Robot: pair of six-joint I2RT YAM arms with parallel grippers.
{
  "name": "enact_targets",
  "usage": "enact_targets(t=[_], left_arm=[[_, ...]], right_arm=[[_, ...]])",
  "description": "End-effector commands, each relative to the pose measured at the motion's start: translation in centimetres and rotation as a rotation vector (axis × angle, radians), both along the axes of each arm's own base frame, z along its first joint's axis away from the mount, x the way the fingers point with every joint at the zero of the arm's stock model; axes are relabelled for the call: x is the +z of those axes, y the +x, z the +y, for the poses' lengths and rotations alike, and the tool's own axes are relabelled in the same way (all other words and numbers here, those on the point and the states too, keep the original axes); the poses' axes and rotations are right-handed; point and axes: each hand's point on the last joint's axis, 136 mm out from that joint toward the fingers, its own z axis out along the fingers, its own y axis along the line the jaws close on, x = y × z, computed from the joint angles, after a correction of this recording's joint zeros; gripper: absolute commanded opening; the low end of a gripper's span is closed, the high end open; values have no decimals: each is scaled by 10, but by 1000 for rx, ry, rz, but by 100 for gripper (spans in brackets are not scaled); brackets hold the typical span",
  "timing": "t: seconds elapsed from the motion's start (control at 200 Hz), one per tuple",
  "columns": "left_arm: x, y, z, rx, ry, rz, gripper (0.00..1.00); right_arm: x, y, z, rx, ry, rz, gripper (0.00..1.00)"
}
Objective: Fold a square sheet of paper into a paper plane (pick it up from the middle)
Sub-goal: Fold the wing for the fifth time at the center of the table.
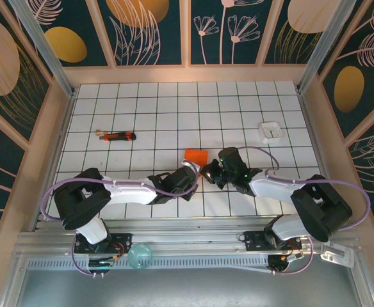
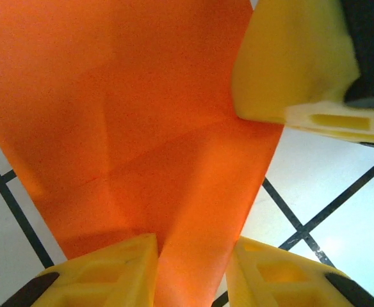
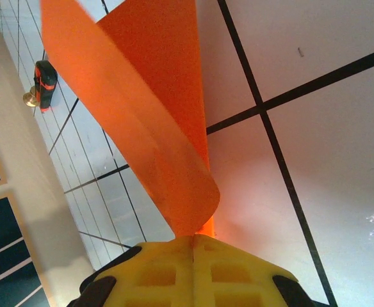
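Working mid-surface (image 1: 142, 102), slightly toward the near edge; the square sheet of paper (image 1: 196, 156) sits there between both arms; it's part folded, with creases fanning across it in the left wrist view and one flap curling up off the grid in the right wrist view; my read: not a paper plane yet.

The right pincer (image 3: 193, 239) is fully closed, nipping one edge of the sheet; the left pincer (image 2: 192, 244) is part open, its fingers straddling the sheet with a clear gap; paper runs between them but isn't clamped, as far as I can see.

Likely step: the left takes hold to set the next fold. To do it well:
- close the left squarely over the crease line, not on the loose flap;
- use the right as an anchor, no pull until the left has grip;
- thin paper will likely kink or tear if the arms draw apart, so go slow;
- line up the edges first, then press the crease flat against the surface.

The red-and-black tool (image 1: 118, 135) lies toward the far-left and the white square (image 1: 271, 132) toward the right edge; both are well apart from the sheet and out of the way.
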Motion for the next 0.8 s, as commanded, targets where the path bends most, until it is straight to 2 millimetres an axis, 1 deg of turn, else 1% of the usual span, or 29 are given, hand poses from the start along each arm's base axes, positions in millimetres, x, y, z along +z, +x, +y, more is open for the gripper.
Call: enact_targets(t=[0.0,0.095,0.335,0.485,0.635,0.796], left_arm=[[-5,1,5,2,53,-10,37],[-2,1,4,0,48,-13,40],[13,-4,1,-7,15,-26,46],[11,-7,5,-13,54,-39,48],[8,-9,5,-23,84,-48,51],[8,-7,4,-23,99,-58,47]], right_arm=[[4,-1,4,2,27,2,0],[3,-1,4,2,24,3,0],[-6,-3,0,-15,19,43,0],[-10,-6,-2,-26,42,86,0],[-13,-9,-4,-38,76,125,0],[-11,-8,-3,-38,82,128,0]])
